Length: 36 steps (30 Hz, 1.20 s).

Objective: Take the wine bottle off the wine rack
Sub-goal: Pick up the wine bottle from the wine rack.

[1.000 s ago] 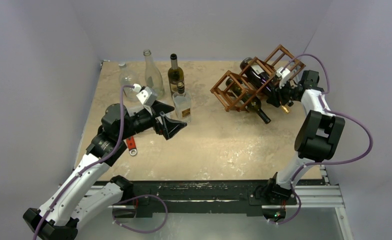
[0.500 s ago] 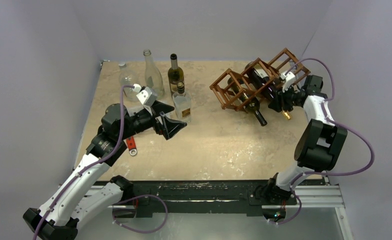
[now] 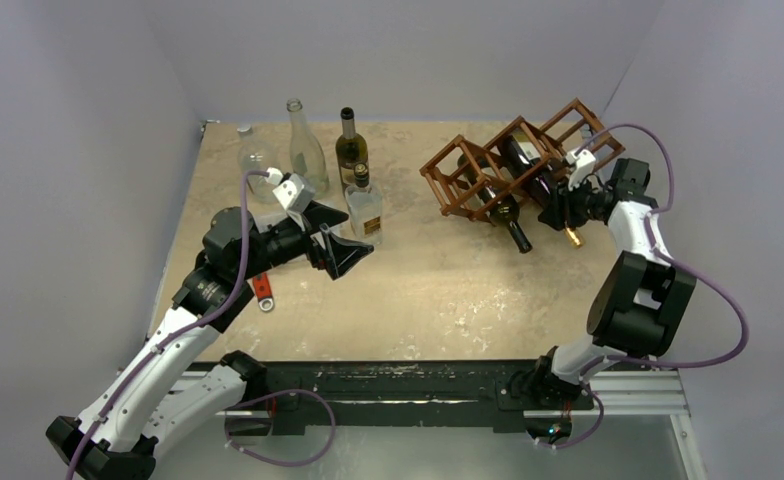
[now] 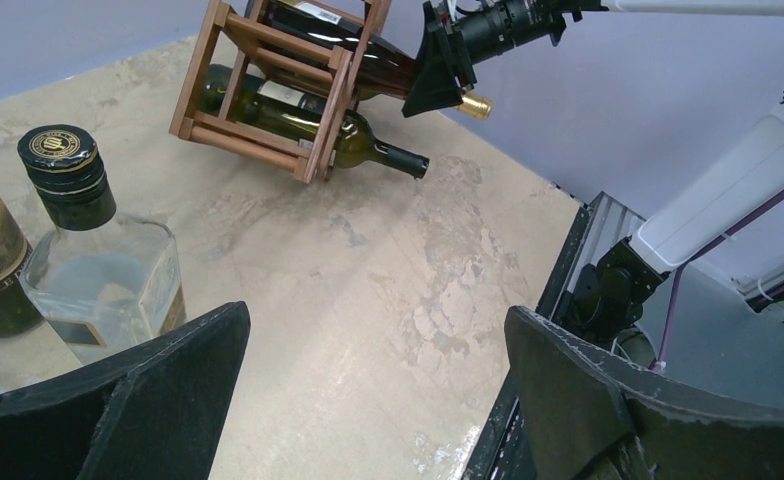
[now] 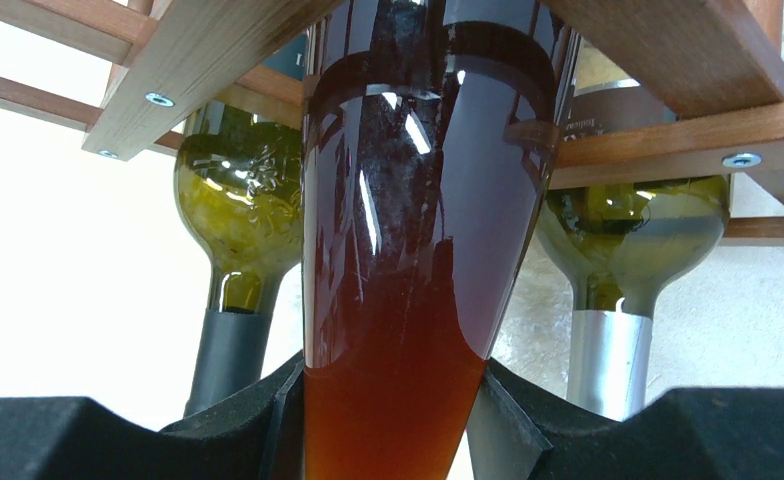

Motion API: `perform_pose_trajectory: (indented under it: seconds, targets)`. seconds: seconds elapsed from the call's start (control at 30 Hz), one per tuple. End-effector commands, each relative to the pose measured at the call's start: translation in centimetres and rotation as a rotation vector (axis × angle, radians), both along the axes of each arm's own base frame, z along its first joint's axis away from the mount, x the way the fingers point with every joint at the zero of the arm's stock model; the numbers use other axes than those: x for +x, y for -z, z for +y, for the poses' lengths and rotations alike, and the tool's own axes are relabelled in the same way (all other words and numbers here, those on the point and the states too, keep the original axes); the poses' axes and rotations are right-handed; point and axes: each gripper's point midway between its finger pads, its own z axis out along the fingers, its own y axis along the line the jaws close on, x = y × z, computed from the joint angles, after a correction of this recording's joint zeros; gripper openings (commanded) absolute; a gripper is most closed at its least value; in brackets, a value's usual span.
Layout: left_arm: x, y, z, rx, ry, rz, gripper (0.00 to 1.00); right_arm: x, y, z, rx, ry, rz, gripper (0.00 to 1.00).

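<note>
Right wrist view | my R pincer (image 5: 393,425) pinching bottle (image 5: 418,200) neck | L pincer (image 4: 368,390) spread | risk: bottle snags, rack (image 5: 198,50) drags along w/ it

Amber-dark wine bottle (image 5: 408,250) lies in reddish-brown wine rack (image 5: 208,45) — neck protruding.

On the far left part of the beige, stone-patterned worktop (image 3: 438,290) you see four bottles standing upright and close together: a round clear bottle (image 3: 255,155), a tall clear bottle (image 3: 305,150) just beside it, a dark green bottle (image 3: 350,150) with a pale label, and in front of that a square clear bottle (image 3: 365,208) with a black cap. Nearer to you on the left side, a small tool (image 3: 262,290) with a red handle lies flat, partly hidden. A metal rail (image 3: 628,392) runs along the near edge, and plain pale walls (image 3: 418,50) close the other three sides.
</note>
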Motion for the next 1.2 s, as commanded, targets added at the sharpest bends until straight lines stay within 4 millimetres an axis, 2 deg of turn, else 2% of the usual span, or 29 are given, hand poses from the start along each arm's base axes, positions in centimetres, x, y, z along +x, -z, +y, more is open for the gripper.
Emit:
perform_pose_trajectory:
  seconds: [0.0,0.23,0.57,1.17]
  targets:
    - [0.3,-1.0,0.2,-0.01,-0.008,-0.059,1.0,2.2,-7.7,0.4,-0.02,-0.035,-0.286,0.0]
    - [0.3,-1.0,0.1,-0.01,-0.007,-0.059,1.0,2.0,-8.7,0.1,0.013,0.058,-0.304,0.0]
    - [0.3,-1.2,0.2,-0.012,-0.009,-0.064,0.99,1.2,-11.3,0.1,0.017,0.131,-0.391,0.0]
    - [0.2,-1.2,0.3,-0.012,-0.009,-0.067,0.99,-1.4,-13.1,0.6,0.005,0.191,-0.478,0.0]
